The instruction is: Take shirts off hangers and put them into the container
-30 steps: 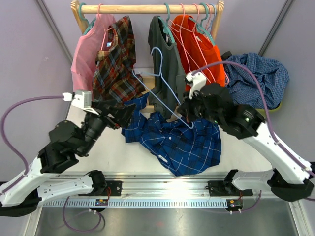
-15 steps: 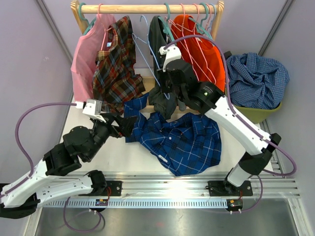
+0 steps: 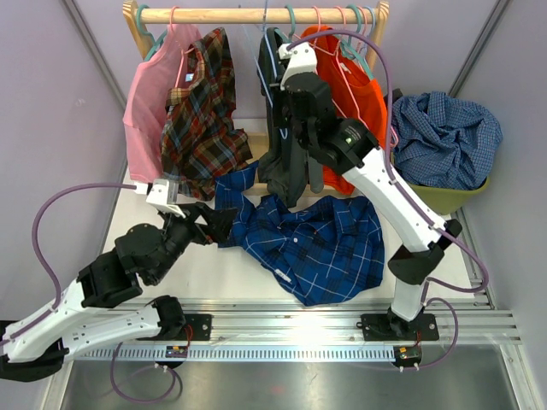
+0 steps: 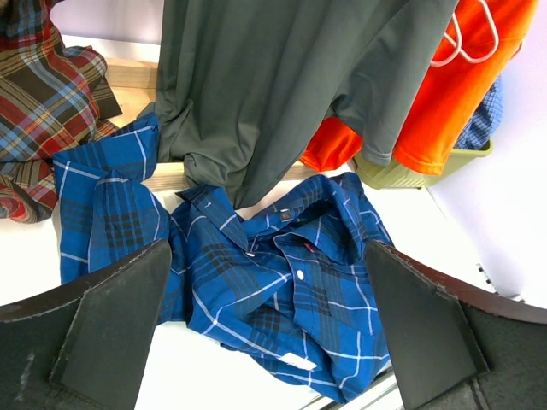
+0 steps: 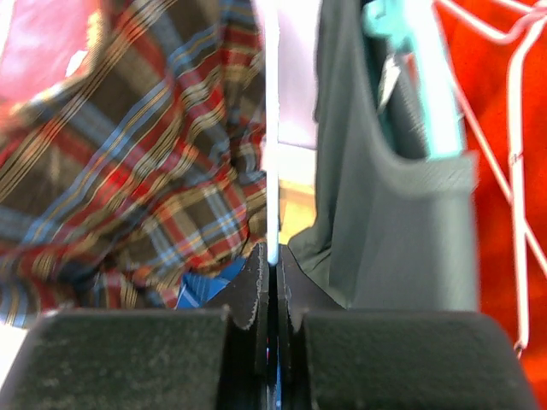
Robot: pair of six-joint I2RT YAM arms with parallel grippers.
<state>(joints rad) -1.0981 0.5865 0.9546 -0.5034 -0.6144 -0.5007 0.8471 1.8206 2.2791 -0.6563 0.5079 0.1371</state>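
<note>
Right claw [image 5: 272, 256] pinches the pale hanger wire [image 5: 272, 128] (left claw [image 4: 265, 256] gapes idle); a thin grip, so we may drop it.

Right tool [image 5: 272, 258] raised pale hanger [image 5: 272, 128] to rail [image 3: 231, 14].

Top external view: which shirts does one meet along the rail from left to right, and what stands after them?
pink shirt → red-brown plaid shirt → dark grey shirt → orange shirt → olive bin holding a blue checked shirt
</note>
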